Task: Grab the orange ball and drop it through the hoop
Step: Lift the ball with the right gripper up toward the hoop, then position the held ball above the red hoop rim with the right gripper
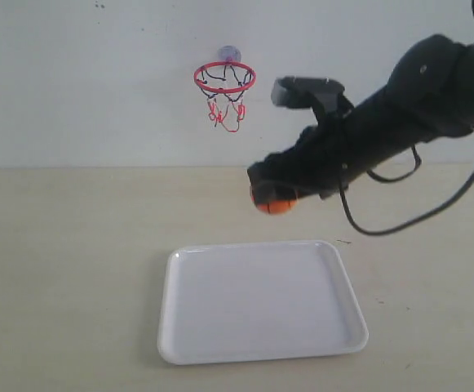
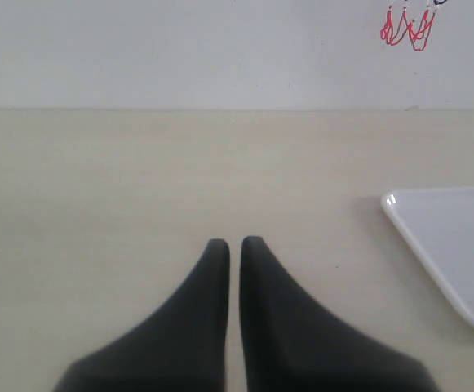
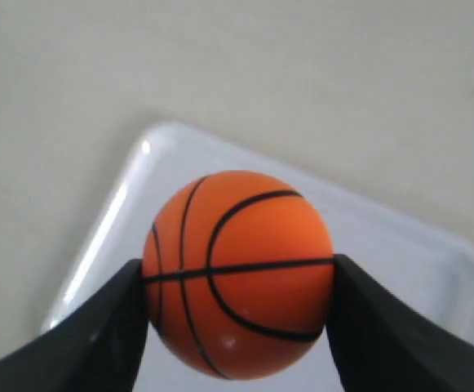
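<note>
My right gripper (image 1: 271,198) is shut on the orange ball (image 1: 275,206), holding it in the air above the far edge of the white tray (image 1: 253,343). In the right wrist view the black-seamed ball (image 3: 241,269) fills the space between both fingers (image 3: 106,327), with the tray (image 3: 432,253) below it. The hoop (image 1: 224,77), a red ring with a black-and-red net and a bluish suction cup, is stuck on the wall up and to the left of the ball. My left gripper (image 2: 235,242) is shut and empty over bare table; only the net's lower strings (image 2: 408,28) show in its view.
The beige tabletop (image 1: 65,269) meets the white wall at the back. A black cable (image 1: 416,216) loops down from the right arm. A corner of the tray (image 2: 449,245) lies to one side of the left gripper.
</note>
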